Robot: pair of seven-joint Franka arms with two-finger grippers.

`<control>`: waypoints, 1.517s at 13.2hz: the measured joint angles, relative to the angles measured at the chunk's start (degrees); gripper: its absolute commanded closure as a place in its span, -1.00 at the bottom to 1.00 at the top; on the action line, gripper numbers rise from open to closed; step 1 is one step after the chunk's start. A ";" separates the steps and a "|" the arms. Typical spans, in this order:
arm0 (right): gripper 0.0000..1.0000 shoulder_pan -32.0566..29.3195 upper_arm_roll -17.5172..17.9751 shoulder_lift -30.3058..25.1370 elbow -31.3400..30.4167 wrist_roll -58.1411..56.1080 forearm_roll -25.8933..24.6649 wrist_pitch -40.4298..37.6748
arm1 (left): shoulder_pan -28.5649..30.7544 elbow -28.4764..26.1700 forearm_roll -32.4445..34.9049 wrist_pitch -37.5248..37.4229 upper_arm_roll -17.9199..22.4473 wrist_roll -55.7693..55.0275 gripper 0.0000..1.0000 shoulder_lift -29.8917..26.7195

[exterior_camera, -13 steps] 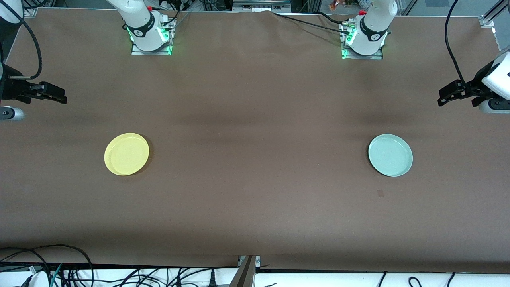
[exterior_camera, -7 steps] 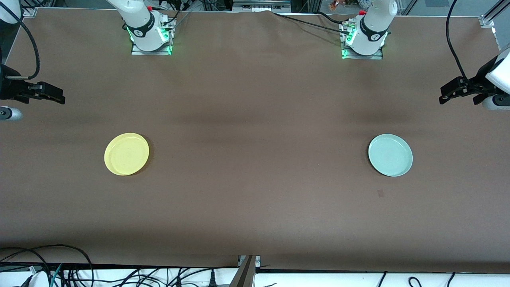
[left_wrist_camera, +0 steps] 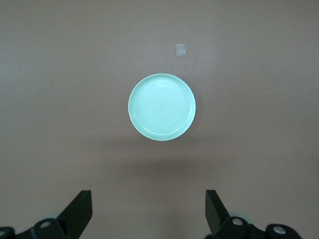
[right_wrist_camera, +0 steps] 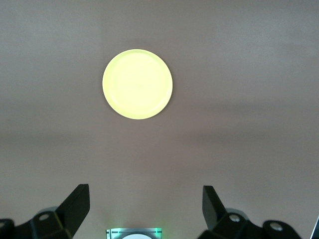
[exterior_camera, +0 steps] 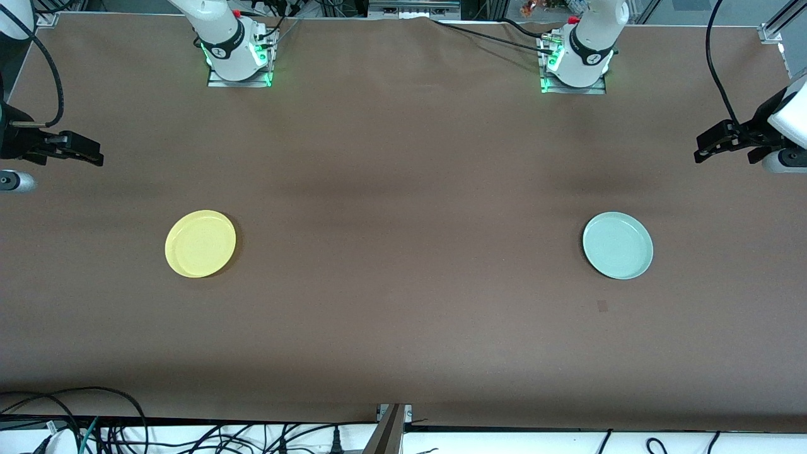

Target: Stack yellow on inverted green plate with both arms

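Front view, frame's left edge: right gripper (exterior_camera: 94,155), jaws spread, empty; yellow (exterior_camera: 200,243) lower left. Green plate (exterior_camera: 618,245), lower right, rim up; left gripper (exterior_camera: 701,146), spread, at right edge. Low glossy rims may slip when pinched.

High front view, wrist views downward

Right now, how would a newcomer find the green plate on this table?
On the brown table, look toward the left arm's end. The green plate lies there alone, rim up. It is pale mint, while the equally round yellow plate lies toward the right arm's end.
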 measured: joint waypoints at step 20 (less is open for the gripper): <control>-1.00 -0.16 -0.11 2.65 0.01 0.02 0.00 1.07 | 6.98 -16.51 5.50 36.08 1.00 0.09 -1.00 25.66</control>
